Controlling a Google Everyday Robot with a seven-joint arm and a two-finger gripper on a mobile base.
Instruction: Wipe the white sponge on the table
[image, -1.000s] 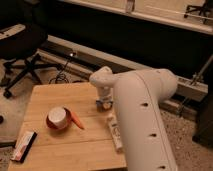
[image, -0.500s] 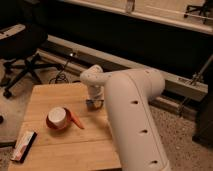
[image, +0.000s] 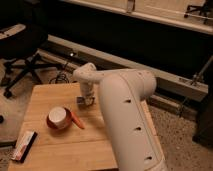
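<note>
Nearest, at the front left edge of the desk (image: 60, 147): flat wrapped bar (image: 24, 146), lying apart from everything else. Behind it, left of centre: orange-rimmed bowl (image: 59, 117), upright, red inside, a white cup-like object in it. Touching the bowl's right side: carrot (image: 76, 120), lying on the boards, not in the bowl. Farther back, mid-desk: hand (image: 86, 98), pointed down at the desk top, just behind the carrot. Shifted leftward across the desk over the last second, from right of centre to near the middle, the arm (image: 127, 115) swinging with it; judged to be a wiping stroke under way. At the tip of the hand, on the desk surface: small pale block (image: 81, 102), probably the sponge. Degree of opening and grip on the block: cannot tell. Judged risk for a further leftward stroke: contact with carrot and bowl. Beyond the desk, far left: office chair (image: 25, 65) on the floor.
</note>
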